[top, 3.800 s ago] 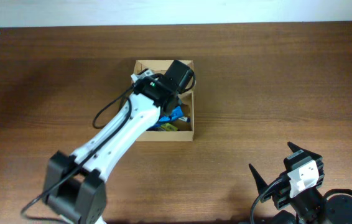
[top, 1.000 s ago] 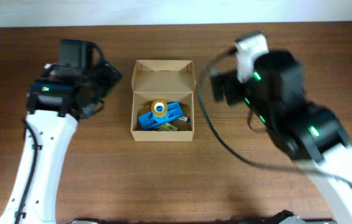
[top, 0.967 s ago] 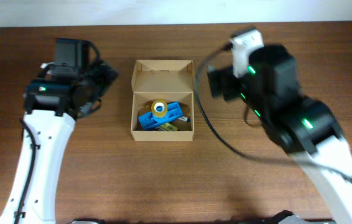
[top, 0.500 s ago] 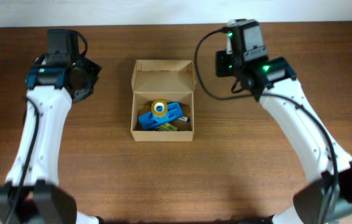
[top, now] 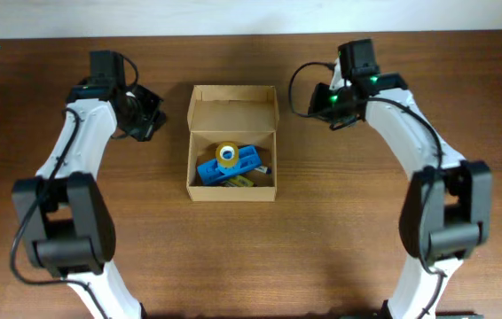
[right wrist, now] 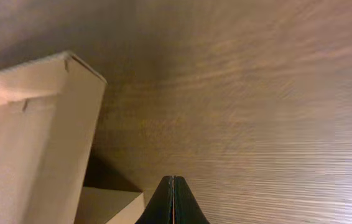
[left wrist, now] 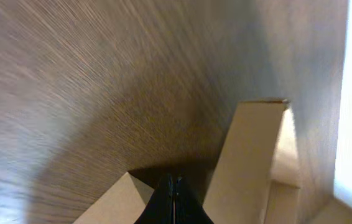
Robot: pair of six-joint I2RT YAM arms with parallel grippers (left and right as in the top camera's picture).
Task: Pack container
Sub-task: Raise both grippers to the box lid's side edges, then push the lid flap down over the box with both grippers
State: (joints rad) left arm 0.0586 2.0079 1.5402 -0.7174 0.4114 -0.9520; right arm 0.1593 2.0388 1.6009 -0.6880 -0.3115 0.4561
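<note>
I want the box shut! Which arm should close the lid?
Probably left, but barely. Both shut, the left claw and right claw flank the open tan cardboard box; the left's camera shows cardboard straight ahead, the right's only to one side.

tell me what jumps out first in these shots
The open tan container in the middle of the wooden table draws the eye, with a yellow roll sitting on a blue object inside it. The left end effector and the right end effector flank its lid end, one on each side, both shut and holding nothing.
</note>
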